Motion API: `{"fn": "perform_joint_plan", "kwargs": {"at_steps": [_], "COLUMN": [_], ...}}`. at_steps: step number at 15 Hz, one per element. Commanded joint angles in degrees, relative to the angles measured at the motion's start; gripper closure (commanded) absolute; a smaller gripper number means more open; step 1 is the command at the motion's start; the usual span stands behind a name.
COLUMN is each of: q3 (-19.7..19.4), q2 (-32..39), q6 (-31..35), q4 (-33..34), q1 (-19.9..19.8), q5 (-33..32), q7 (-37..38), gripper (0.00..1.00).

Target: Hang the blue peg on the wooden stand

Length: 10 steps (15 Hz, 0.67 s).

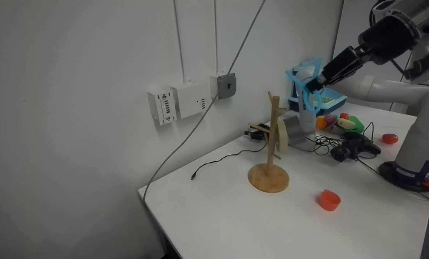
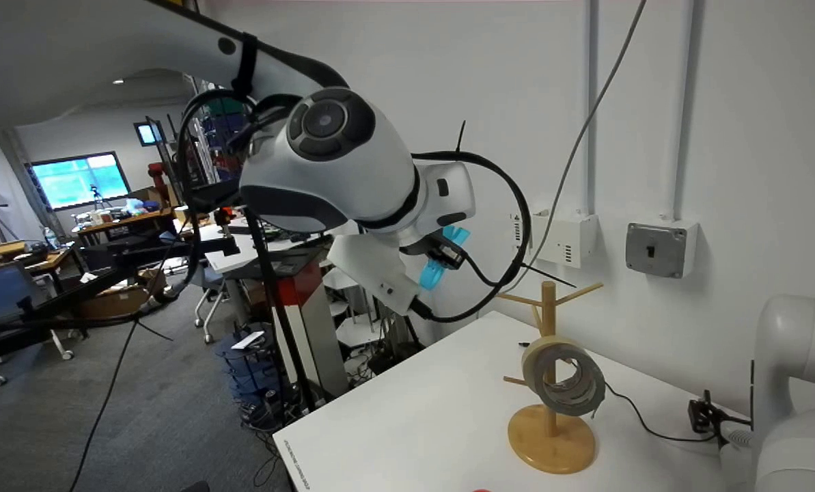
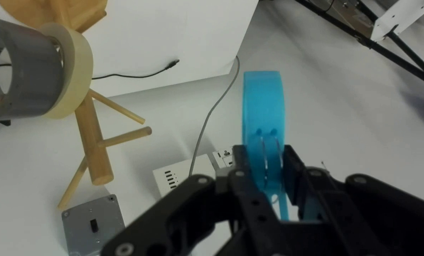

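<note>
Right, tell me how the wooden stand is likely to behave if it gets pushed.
Nudged low, the wooden stand would probably slide before tipping, since its round base spreads well beyond the post. Pushed near the top, it could tip, being tall and slim above that base. The tape rolls hang off one side, so it may topple more readily that way.

In an exterior view, looks down over the white table (image 1: pixel 243 216) toward the pale wall (image 1: pixel 74 108). In an exterior view, faces that wall from close behind the rounded white-and-grey robot arm (image 2: pixel 356 174) at eleven o'clock. Shares, in both exterior views, the tan wooden post-and-disc stand (image 1: pixel 271 147) near four. In wrist view, peers inverted past the black two-finger gripper (image 3: pixel 264 156) at five, with stand at nine.
</note>
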Motion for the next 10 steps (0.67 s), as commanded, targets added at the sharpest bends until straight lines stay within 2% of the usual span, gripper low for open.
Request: {"fn": "perform_joint_plan", "kwargs": {"at_steps": [1, 5, 10], "q3": [-2.1, -3.0, -3.0], "q2": [2.5, 6.0, 10.8], "q6": [-5.8, -13.6, -18.1], "q4": [3.7, 6.3, 9.8], "q1": [-0.7, -2.2, -3.6], "q5": [6.0, 7.7, 6.9], "q7": [-7.2, -10.0, -10.9], "gripper": [0.93, 0.93, 0.93]}}
